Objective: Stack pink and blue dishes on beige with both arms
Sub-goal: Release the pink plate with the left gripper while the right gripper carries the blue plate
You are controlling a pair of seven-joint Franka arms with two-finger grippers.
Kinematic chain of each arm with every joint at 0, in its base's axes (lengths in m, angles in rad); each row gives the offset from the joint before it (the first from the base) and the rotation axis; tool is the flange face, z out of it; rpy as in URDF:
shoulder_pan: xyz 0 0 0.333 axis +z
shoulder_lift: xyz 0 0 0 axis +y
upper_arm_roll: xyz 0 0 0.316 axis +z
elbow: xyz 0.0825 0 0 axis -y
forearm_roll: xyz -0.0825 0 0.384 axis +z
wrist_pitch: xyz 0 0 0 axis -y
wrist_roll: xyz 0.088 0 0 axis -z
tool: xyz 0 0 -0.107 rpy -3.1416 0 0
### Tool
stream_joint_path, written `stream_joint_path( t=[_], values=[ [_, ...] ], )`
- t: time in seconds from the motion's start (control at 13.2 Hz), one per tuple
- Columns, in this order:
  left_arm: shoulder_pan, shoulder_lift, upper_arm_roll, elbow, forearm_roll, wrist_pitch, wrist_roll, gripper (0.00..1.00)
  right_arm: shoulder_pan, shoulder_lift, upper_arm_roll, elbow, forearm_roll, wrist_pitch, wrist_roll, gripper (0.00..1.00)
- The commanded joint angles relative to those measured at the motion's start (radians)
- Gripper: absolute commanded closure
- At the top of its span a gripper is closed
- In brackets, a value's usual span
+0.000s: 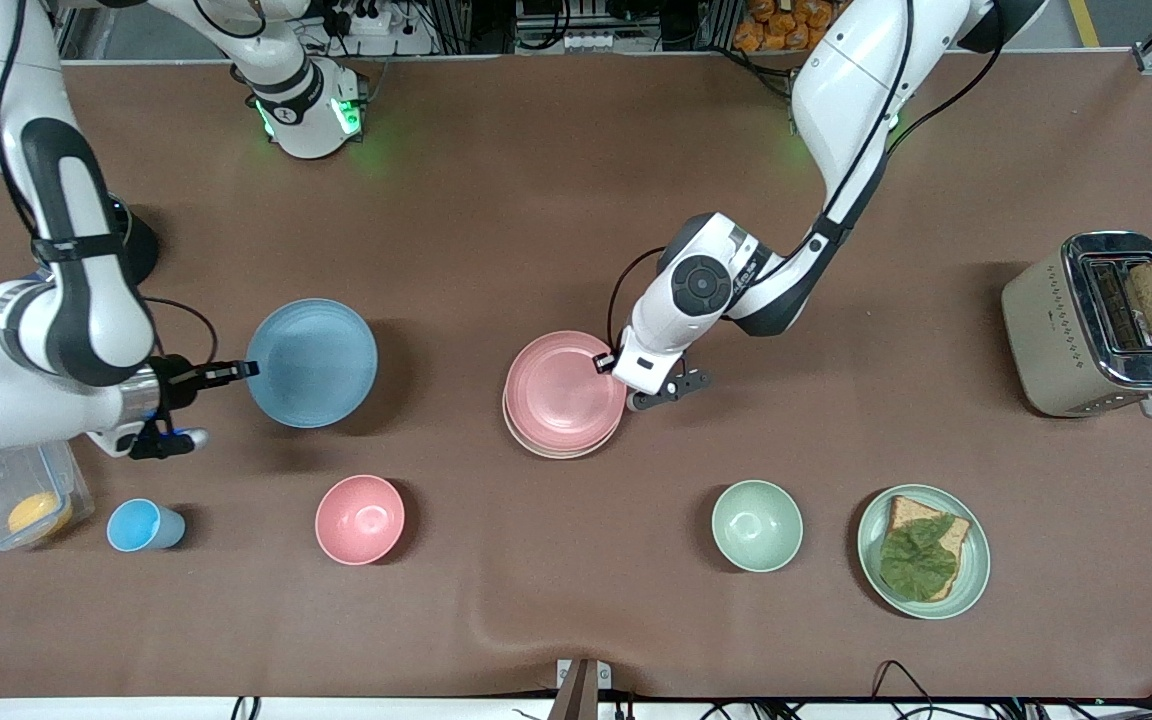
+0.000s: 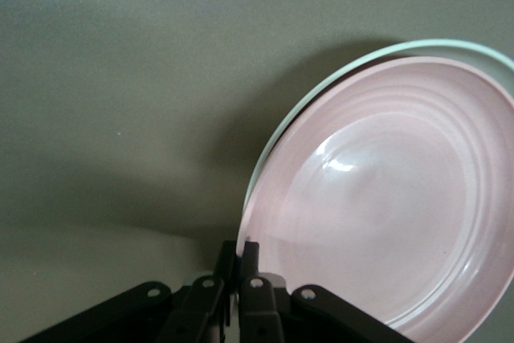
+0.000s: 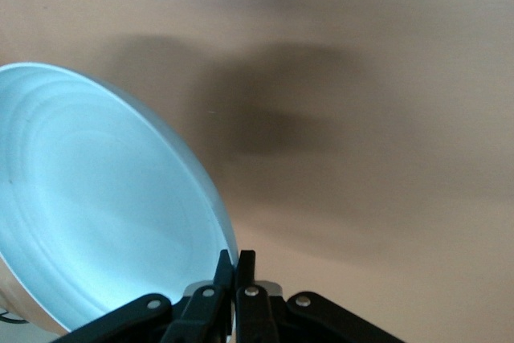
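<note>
The pale pink plate (image 1: 564, 390) is held just above the beige plate (image 1: 548, 450) in the middle of the table, and only the beige rim shows beneath it. My left gripper (image 1: 608, 362) is shut on the pink plate's rim at the side toward the left arm's end. In the left wrist view its fingers (image 2: 241, 251) pinch the pink plate (image 2: 385, 198), with the pale rim of the beige plate (image 2: 321, 90) just outside it. My right gripper (image 1: 248, 368) is shut on the rim of the light blue plate (image 1: 311, 362). That blue plate (image 3: 88, 206) hangs tilted above the table in the right gripper (image 3: 234, 263).
Nearer the camera stand a deep pink bowl (image 1: 360, 519), a small blue cup (image 1: 141, 526) and a clear container (image 1: 16, 495). A green bowl (image 1: 757, 525) and a green plate with bread (image 1: 976, 560) are toward the left arm's end, along with a toaster (image 1: 1096, 325).
</note>
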Motion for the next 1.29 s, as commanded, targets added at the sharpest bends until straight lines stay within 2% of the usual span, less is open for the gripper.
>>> stream_joint_path(
  t=[0.0,0.53,0.61,0.68,0.76,0.84,0.99,1.14,1.22],
  values=[
    [-0.015,0.012,0.01,0.026,0.03,0.005,-0.035,1.0,0.068,0.007,-0.006,0.035,0.019,-0.011,0.118,1.0],
    [-0.007,0.038,0.012,0.068,0.027,0.005,-0.036,1.0,0.176,0.031,-0.004,0.065,0.023,0.027,0.268,1.0],
    [-0.007,0.038,0.012,0.068,0.026,0.005,-0.041,0.84,0.176,0.031,-0.004,0.065,0.022,0.027,0.268,1.0],
    [-0.007,0.038,0.012,0.068,0.027,0.005,-0.056,0.61,0.174,0.031,-0.004,0.065,0.022,0.024,0.268,1.0],
    [-0.005,0.032,0.012,0.066,0.026,0.003,-0.078,0.1,0.17,0.031,-0.004,0.065,0.02,0.021,0.266,1.0],
    [0.001,0.023,0.012,0.064,0.033,-0.001,-0.093,0.0,0.167,0.03,-0.003,0.065,0.02,0.018,0.265,1.0],
    [0.013,-0.046,0.018,0.061,0.033,-0.049,-0.095,0.0,0.17,0.027,-0.003,0.065,0.02,0.015,0.266,1.0],
    [0.047,-0.159,0.042,0.064,0.053,-0.166,-0.09,0.0,0.185,0.027,-0.003,0.065,0.025,0.015,0.271,1.0],
    [0.074,-0.225,0.047,0.066,0.091,-0.235,-0.086,0.0,0.199,0.028,-0.004,0.064,0.063,0.018,0.286,1.0]
  ],
)
